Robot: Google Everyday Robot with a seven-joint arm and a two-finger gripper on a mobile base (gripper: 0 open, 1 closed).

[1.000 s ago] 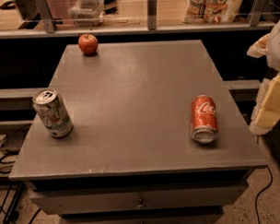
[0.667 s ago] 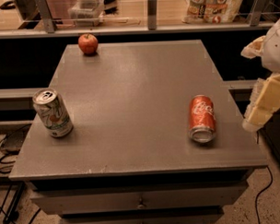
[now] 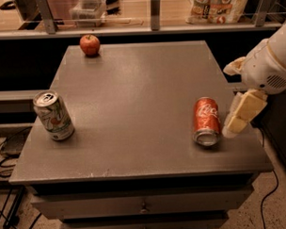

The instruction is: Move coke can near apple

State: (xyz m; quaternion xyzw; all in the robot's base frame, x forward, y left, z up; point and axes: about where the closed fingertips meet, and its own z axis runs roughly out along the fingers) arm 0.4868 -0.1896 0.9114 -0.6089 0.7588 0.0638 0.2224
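The coke can point(image 3: 206, 120) lies on its side on the grey table point(image 3: 142, 97), near the front right, its silver end facing the front edge. The apple point(image 3: 89, 44) sits at the table's far left corner, well away from the can. My gripper point(image 3: 230, 98) comes in from the right edge and is just right of the can. It is open and empty. Its lower cream finger point(image 3: 243, 114) is close beside the can, and the upper finger point(image 3: 234, 66) is farther back.
A white-and-green can point(image 3: 53, 115) stands upright near the table's front left. A shelf with bags and a clear container runs behind the table. Drawers sit under the tabletop. Cables lie on the floor at left and right.
My gripper has moved left and lower, closer to the lying coke can. The coke can has shifted slightly left; the other can and the apple have not moved.
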